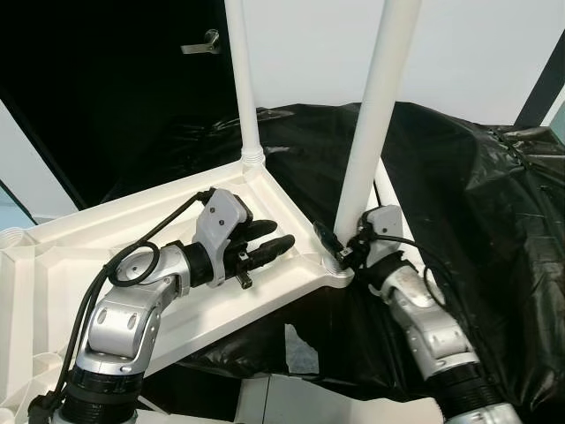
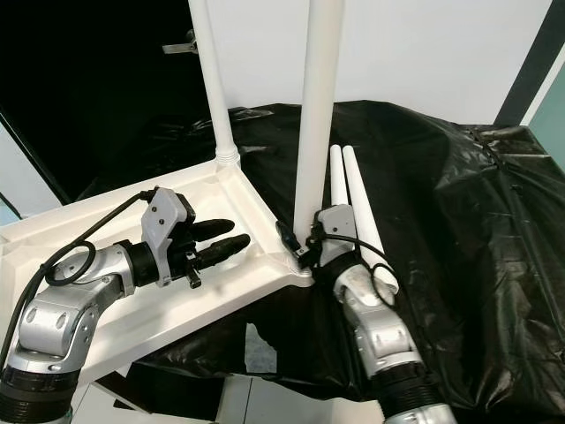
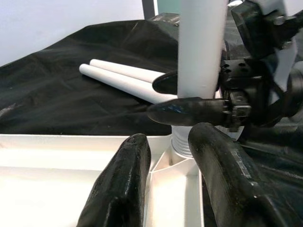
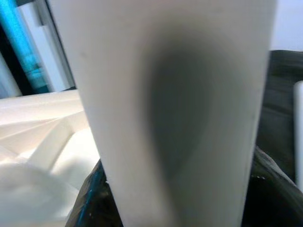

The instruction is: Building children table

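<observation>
Upright legs: two (image 2: 318,115) (image 2: 212,88) (screwed into corners)
Loose legs: two (image 2: 362,208)
Tabletop: one (image 2: 97,225)
Black sheet: one (image 2: 459,238)

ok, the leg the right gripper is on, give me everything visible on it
The white leg is a smooth, plain tube, plastic by the look, standing nearly upright with a slight lean. Its ribbed foot sits in the corner socket of the upturned white tabletop. The right gripper clamps it just above the socket, black fingers on either side. Its top runs out of frame. A second leg stands in the far corner.
</observation>
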You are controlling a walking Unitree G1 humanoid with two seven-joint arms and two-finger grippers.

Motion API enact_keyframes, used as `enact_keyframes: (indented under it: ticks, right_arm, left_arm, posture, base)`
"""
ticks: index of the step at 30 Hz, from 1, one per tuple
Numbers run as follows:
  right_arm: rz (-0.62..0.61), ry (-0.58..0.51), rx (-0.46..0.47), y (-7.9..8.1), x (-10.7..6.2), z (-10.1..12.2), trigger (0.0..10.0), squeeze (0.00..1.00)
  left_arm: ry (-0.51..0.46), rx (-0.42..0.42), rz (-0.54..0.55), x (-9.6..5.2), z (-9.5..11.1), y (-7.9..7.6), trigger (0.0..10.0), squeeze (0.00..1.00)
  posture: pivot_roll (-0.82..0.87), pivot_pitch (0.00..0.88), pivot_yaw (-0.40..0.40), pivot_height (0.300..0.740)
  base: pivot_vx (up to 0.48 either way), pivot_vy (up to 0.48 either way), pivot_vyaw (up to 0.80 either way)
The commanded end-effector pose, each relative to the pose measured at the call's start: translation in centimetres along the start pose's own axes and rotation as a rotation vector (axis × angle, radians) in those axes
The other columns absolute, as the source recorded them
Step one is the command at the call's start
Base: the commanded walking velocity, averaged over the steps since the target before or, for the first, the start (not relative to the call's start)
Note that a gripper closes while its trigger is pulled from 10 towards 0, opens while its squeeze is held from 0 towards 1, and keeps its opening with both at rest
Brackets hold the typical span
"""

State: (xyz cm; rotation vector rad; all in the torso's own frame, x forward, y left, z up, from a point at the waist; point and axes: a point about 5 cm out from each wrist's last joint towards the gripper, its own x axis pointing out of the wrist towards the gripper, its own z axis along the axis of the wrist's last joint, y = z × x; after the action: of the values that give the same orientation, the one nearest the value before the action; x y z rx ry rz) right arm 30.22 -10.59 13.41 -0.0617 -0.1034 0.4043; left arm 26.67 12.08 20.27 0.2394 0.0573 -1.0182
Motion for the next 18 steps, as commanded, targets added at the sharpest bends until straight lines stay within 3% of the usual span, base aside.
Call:
enact_keyframes:
  ticks: [1, 2, 3, 5, 9, 18]
  right_arm:
    - [-0.145, 0.151, -0.008, -0.6, -0.7, -2.7, 10.0, 0.0]
    - [-0.244, 0.131, -0.005, -0.6, -0.6, -2.3, 10.0, 0.0]
    - [-0.244, 0.131, -0.005, -0.6, -0.6, -2.3, 10.0, 0.0]
    - [-0.368, 0.118, 0.011, -0.4, -0.7, -2.2, 10.0, 0.0]
    - [-0.333, 0.11, 0.05, 1.0, -0.6, -2.1, 10.0, 0.0]
    - [-0.351, 0.101, 0.081, 0.9, -0.8, -2.1, 10.0, 0.0]
  left_arm:
    - [-0.001, 0.019, 0.069, 0.1, 0.2, 0.4, 10.0, 0.0]
    - [-0.002, 0.019, 0.067, 0.2, 0.2, 0.3, 10.0, 0.0]
    - [-0.002, 0.019, 0.067, 0.2, 0.2, 0.3, 10.0, 0.0]
    - [-0.003, 0.023, 0.068, 0.2, 0.2, 0.3, 10.0, 0.0]
    - [-0.005, 0.022, 0.077, 0.1, 0.3, 0.4, 10.0, 0.0]
    - [-0.004, 0.027, 0.079, 0.0, 0.3, 0.5, 10.0, 0.0]
  posture:
    - [0.07, 0.0, 0.028, 0.74]
    - [0.08, 0.0, 0.02, 0.74]
    - [0.08, 0.0, 0.02, 0.74]
    - [0.09, 0.0, 0.012, 0.74]
    - [0.09, 0.0, 0.01, 0.74]
    - [0.09, 0.0, 0.007, 0.74]
  base:
    - [0.0, 0.0, 0.0]
    - [0.0, 0.0, 0.0]
    - [0.0, 0.0, 0.0]
    - [0.0, 0.0, 0.0]
    - [0.0, 0.0, 0.0]
    - [0.0, 0.0, 0.0]
